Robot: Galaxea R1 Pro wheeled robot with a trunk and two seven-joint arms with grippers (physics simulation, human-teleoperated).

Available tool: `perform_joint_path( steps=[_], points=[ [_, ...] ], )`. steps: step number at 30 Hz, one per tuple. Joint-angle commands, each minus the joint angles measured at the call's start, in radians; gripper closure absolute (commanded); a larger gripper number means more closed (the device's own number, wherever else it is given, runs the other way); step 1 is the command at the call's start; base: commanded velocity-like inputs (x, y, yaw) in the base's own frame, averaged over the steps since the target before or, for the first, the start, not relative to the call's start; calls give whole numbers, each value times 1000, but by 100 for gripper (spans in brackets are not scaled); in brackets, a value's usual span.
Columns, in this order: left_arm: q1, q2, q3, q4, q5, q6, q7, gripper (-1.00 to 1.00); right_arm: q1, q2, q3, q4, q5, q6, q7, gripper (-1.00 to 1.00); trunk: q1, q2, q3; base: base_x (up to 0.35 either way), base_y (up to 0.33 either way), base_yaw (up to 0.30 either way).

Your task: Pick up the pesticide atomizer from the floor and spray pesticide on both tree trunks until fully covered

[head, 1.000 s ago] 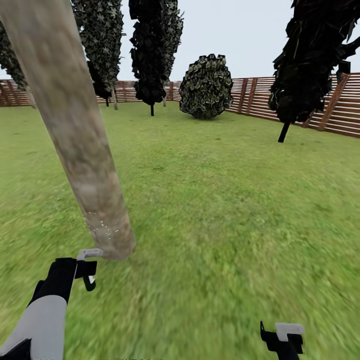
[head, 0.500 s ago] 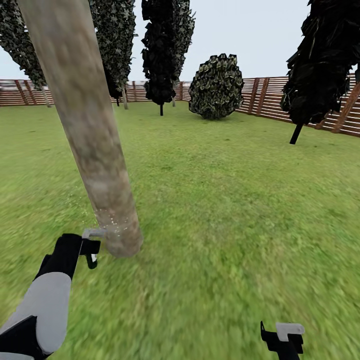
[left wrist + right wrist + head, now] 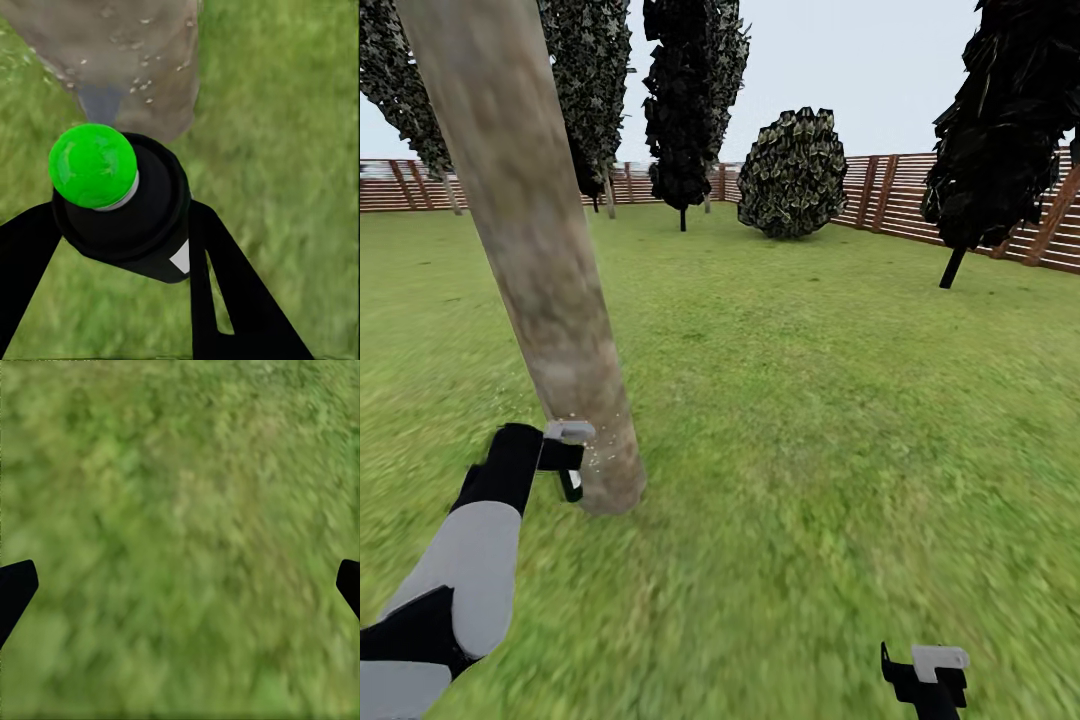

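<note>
Left gripper point(image 3: 112, 247) pinches the pesticide atomizer point(image 3: 124, 206), its top showing green, just beside the tree trunk point(image 3: 540, 260) base at 9 o'clock. White specks dot the bark there. Right gripper point(image 3: 925, 680), at 5 o'clock, is spread wide over grass point(image 3: 180, 525).

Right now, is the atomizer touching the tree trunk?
Cannot tell. In the left wrist view the pesticide atomizer, held in the left gripper, overlaps the tree trunk; the head view shows no plain gap either.

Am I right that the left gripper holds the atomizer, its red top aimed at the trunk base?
Not quite: the left wrist view shows the top is bright green. The left gripper does hold the atomizer, aimed at the trunk base.
</note>
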Motion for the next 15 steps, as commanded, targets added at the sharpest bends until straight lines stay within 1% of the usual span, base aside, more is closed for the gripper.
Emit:
perform_joint_path(
  steps=[1,2,3,5,7,9,15],
  points=[
    [-6,-14,-10,-2,-21,20,-10,100,-1,0,-7,1,11,-3,-4,-100,0,0,-1,0,0,70],
    [-8,-18,-19,-3,-21,30,-11,100,-1,0,-7,0,11,-3,-4,-100,0,0,-1,0,0,130],
    [-12,-19,-35,-23,-22,44,-11,100,-1,0,-7,1,10,-3,-4,-100,0,0,-1,0,0,236],
    [-11,-17,-40,-43,-22,48,-11,100,-1,0,-7,1,10,-3,-4,-100,0,0,-1,0,-8,261],
    [-8,-17,-41,-51,-23,49,-11,100,-1,0,-6,1,10,-3,-4,-100,0,0,-1,0,-120,267],
    [-4,-17,-42,-67,-24,49,-9,100,-1,0,-7,1,10,-3,-4,-100,0,0,-1,0,-239,80],
    [0,-18,-43,-73,-26,47,-4,100,-1,-1,-7,2,12,-3,-4,-100,0,0,-1,0,-265,10]
  ],
)
